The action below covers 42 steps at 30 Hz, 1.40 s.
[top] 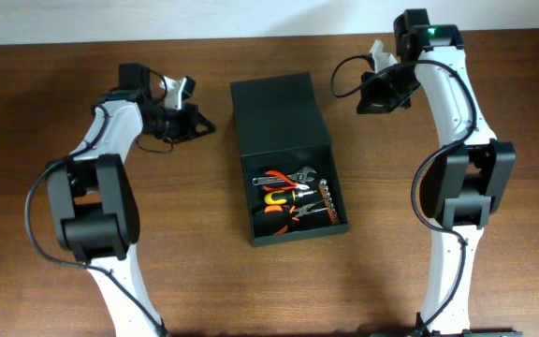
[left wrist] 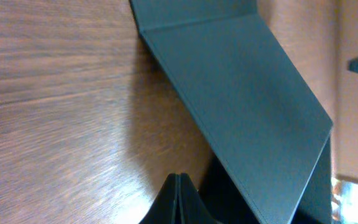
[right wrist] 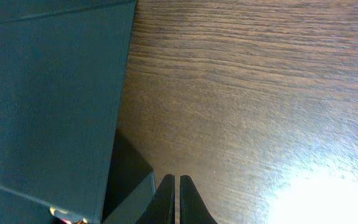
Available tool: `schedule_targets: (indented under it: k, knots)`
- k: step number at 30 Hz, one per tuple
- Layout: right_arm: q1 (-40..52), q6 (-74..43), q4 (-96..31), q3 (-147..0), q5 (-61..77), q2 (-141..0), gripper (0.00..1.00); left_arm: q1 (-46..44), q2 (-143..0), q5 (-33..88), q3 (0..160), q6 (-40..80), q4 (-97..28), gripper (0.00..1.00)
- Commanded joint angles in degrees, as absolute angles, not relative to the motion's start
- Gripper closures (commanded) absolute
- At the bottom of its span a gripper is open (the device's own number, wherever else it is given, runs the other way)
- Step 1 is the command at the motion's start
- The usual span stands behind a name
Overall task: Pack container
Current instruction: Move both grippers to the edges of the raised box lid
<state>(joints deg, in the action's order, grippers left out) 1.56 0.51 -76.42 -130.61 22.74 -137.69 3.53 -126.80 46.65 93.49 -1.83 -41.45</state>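
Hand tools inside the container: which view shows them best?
Overhead: the hand tools lie in plain sight in the open container. The left wrist view shows only the lid, no tools; the right wrist view catches just an orange sliver beneath the lid.

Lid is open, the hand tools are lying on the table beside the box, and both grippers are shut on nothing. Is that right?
Not quite. The hand tools are not on the table; the overhead view shows them lying inside the container. The rest holds: the lid is open, and the left gripper and right gripper are shut on nothing.
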Motion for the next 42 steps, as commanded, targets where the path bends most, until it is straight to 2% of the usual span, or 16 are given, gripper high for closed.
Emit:
schedule_targets:
  k: [1,20,42]
  knots:
    - [1.54,1.52,-76.27,-130.39,23.83,-139.41,0.96,3.66,-129.25,55.37,93.69,-3.55,-40.66,0.98]
    - [1.54,1.74,-72.07,-123.09,25.36,-140.31,0.96,0.62,-134.91,56.18,93.69,-1.89,-41.95,0.98]
    - [3.79,6.66,-70.52,-122.13,29.80,-140.31,0.96,-0.25,-135.06,58.43,93.69,3.49,-34.74,0.98]
